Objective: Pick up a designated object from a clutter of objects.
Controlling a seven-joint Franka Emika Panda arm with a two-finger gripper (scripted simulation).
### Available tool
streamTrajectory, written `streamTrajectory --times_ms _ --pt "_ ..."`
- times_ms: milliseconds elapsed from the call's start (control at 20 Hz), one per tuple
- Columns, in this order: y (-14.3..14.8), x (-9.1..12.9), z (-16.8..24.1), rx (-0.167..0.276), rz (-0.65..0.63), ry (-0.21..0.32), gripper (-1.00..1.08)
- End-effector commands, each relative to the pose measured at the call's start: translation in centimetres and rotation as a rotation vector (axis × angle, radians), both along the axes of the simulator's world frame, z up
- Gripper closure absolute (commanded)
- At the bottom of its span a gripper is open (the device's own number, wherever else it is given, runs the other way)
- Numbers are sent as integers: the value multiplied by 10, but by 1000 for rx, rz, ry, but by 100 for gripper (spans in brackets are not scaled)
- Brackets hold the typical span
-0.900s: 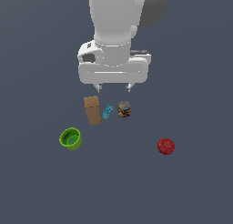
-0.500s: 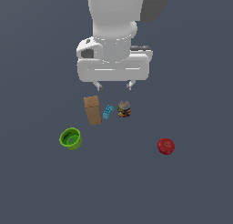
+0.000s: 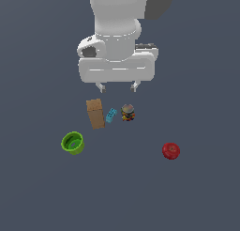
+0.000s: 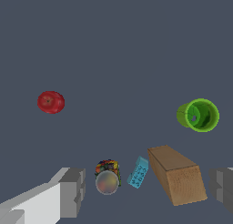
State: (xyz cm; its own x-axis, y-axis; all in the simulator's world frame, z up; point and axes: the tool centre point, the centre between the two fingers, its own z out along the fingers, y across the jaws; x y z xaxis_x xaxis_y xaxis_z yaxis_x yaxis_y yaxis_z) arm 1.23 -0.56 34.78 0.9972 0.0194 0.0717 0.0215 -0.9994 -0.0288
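Speckled can [image 3: 128, 112] below open jaws

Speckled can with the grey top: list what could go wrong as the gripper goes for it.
1. The cyan toy brick lies close beside the small speckled can, so a finger of the open gripper might knock or trap it.
2. The tan wooden block stands just beyond the brick; wide-spread fingers could clip it.
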Motion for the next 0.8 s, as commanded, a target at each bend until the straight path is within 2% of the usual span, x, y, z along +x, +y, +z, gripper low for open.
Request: streamTrajectory --times_ms 0,350,750 --pt "1 -1 -3 0 2 1 -92" --pt "7 -7 -32 -6 16 8 -92" --pt "20 -31 -95 -17 53 24 -92"
